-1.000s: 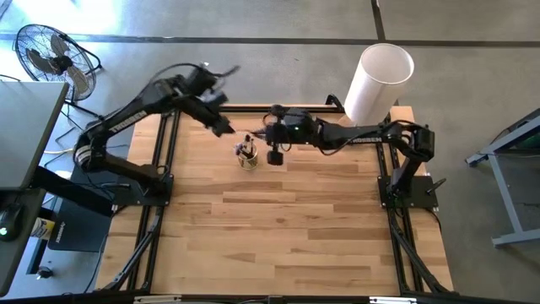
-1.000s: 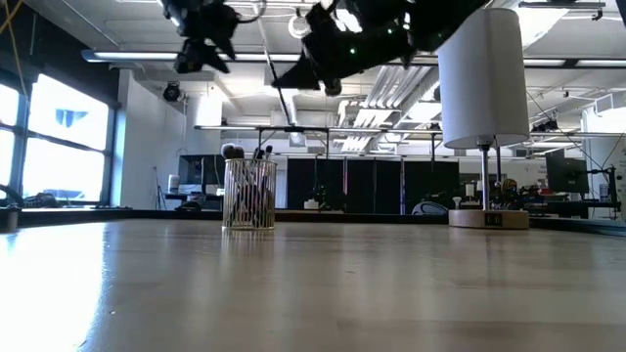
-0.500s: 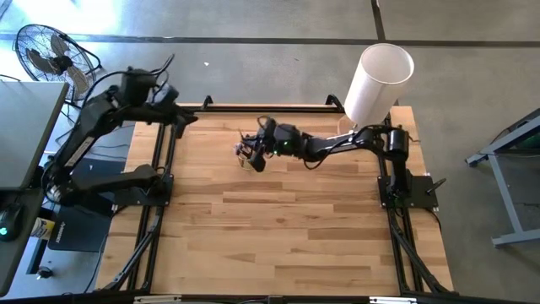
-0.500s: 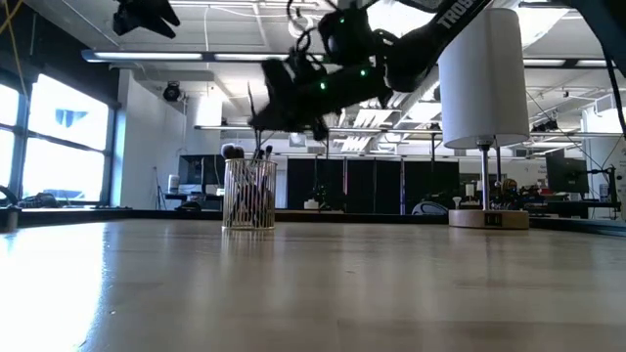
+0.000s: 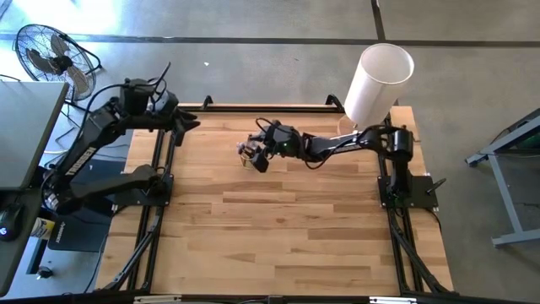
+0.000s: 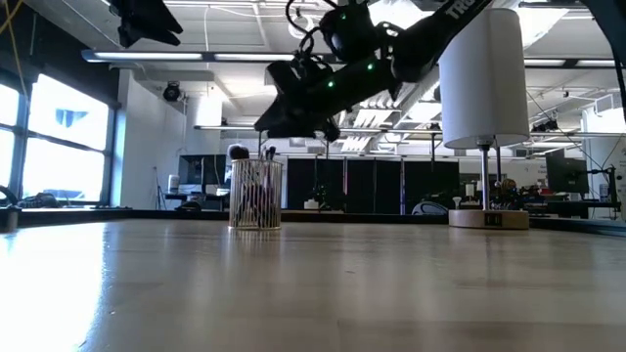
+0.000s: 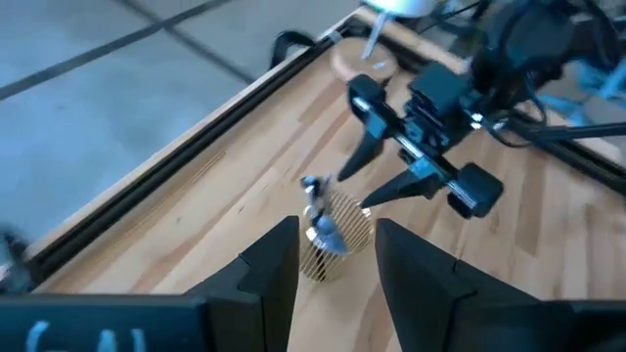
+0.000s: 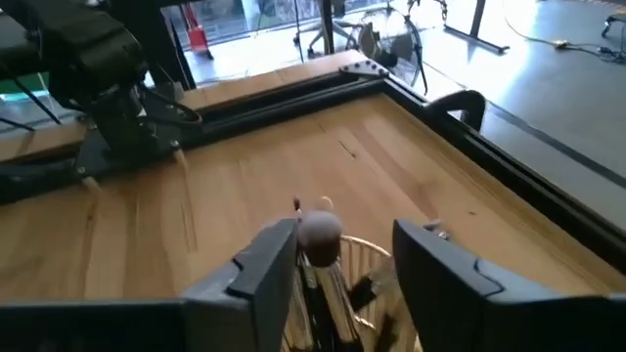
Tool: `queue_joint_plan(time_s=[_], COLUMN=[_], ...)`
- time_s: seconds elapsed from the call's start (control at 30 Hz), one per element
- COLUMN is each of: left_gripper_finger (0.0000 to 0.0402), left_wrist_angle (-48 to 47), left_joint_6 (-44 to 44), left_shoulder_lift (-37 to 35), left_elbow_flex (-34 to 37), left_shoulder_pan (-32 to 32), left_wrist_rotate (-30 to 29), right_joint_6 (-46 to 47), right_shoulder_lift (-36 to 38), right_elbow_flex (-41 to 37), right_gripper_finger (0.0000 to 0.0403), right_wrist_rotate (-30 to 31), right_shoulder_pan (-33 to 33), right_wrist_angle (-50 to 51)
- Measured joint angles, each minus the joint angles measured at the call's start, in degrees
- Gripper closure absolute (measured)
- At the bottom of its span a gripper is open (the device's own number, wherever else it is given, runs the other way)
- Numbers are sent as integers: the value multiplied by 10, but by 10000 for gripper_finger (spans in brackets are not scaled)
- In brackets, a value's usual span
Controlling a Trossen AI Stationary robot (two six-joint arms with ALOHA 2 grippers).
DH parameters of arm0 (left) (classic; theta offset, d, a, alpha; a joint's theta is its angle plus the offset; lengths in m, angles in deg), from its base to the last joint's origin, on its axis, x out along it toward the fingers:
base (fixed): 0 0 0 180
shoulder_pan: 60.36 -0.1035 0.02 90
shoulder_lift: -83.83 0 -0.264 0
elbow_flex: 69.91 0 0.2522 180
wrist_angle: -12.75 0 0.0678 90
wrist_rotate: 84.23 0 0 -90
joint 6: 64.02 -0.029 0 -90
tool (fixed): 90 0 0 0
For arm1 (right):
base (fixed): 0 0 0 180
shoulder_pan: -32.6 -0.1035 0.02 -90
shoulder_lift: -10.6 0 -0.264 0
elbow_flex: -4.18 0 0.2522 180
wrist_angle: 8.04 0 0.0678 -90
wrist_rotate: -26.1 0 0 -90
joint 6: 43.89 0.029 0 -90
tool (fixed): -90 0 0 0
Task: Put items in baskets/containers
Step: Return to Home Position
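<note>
The small clear cup [image 5: 247, 154] [image 6: 256, 196] stands on the wooden table [image 5: 278, 228] near its far edge. Several thin brushes stand in it, their heads up [image 8: 319, 235]. My right gripper [image 5: 256, 156] [image 6: 266, 125] [image 7: 352, 191] hangs just above the cup, open. Its fingers [image 8: 266, 269] stand on either side of the brush heads, and I see no touch. My left gripper [image 5: 187, 123] [image 6: 147, 20] [image 7: 337, 254] is open with nothing between its fingers. It is held high over the table's far left corner and looks toward the cup [image 7: 354, 223].
A tall white cylinder [image 5: 380, 80] [image 6: 484, 78] stands on a round base at the far right corner. Black frame rails [image 5: 164, 169] run along the table's left, right and far edges. A floor fan [image 5: 51, 51] stands beyond the far left corner.
My left gripper has drawn back from beside the cup, up and toward the table's far left corner. My right gripper has gone toward the table's left edge and down over the cup. The thin stick that hung from it no longer shows below it.
</note>
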Motion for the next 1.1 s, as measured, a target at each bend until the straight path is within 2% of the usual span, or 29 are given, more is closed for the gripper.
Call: queue_joint_plan(time_s=[0.1, 0.17, 0.23, 0.3, 0.37, 0.47, 0.53, 0.67, 0.77, 0.83, 1.1], left_gripper_finger=[282, 313, 362, 390, 392, 399, 400, 401, 401, 401, 401], left_wrist_angle=[55, 111, 194, 281, 354, 409, 435, 449, 452, 420, 352], left_joint_6=[-12, -1, 28, 69, 95, 101, 105, 81, 75, 67, 25], left_shoulder_lift=[-13, -25, -38, -53, -76, -112, -114, -122, -161, -192, -387], left_elbow_flex=[42, 85, 141, 205, 265, 332, 367, 415, 434, 447, 511], left_shoulder_pan=[4, 17, 42, 77, 122, 210, 276, 387, 438, 459, 472], left_wrist_rotate=[35, 56, 74, 71, 22, -61, -129, -253, -282, -299, -237], right_joint_6=[-7, -12, -18, -26, -38, -60, -71, -70, -70, -66, -14], right_shoulder_lift=[37, 73, 113, 154, 191, 242, 268, 315, 350, 373, 446], right_elbow_flex=[0, 0, 0, 0, 0, -6, -16, -45, -83, -111, -215], right_gripper_finger=[221, 221, 237, 267, 312, 383, 389, 379, 397, 398, 400], right_wrist_rotate=[0, -1, -2, -4, -2, 3, 3, 2, -4, -13, -28], right_shoulder_pan=[0, 0, -1, -1, -1, -1, -1, -1, -1, -1, -1], right_wrist_angle=[49, 94, 151, 217, 277, 341, 368, 406, 406, 399, 324])
